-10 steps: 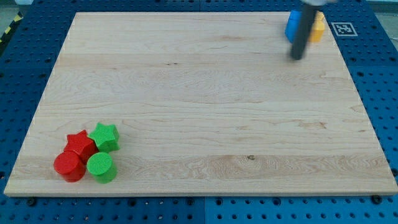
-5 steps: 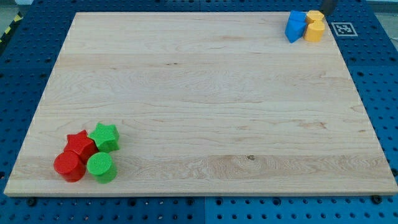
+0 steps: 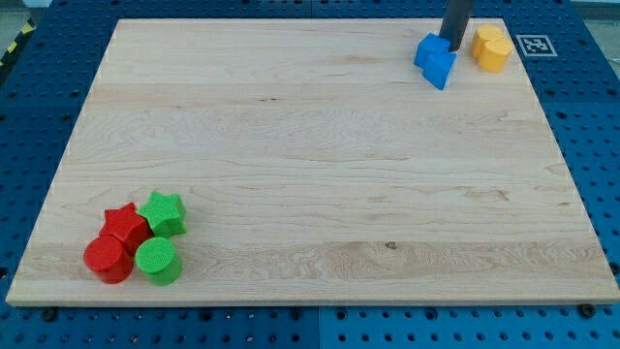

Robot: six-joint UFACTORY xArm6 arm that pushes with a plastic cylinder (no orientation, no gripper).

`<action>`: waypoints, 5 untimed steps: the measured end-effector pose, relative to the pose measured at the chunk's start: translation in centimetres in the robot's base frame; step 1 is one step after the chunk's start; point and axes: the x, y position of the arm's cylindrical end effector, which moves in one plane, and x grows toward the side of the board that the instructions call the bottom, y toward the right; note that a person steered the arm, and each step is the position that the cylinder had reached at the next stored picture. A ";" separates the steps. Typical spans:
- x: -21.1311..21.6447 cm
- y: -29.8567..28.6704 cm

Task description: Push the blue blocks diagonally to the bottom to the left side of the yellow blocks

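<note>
Two blue blocks sit pressed together near the board's top right, their shapes hard to make out. Two yellow blocks sit together to their right, apart from them by a gap. My tip is at the upper right edge of the blue blocks, touching them, between the blue and the yellow blocks. The rod rises out of the view's top.
A red star, a red cylinder, a green star and a green cylinder cluster at the bottom left of the wooden board. A marker tag lies off the board's top right corner.
My tip has moved left from the top right to the blue blocks. The blue blocks have slid left and slightly down, away from the yellow blocks.
</note>
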 end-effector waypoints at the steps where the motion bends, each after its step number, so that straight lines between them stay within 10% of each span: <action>1: 2.9 -0.3; 5: 0.5 -2.9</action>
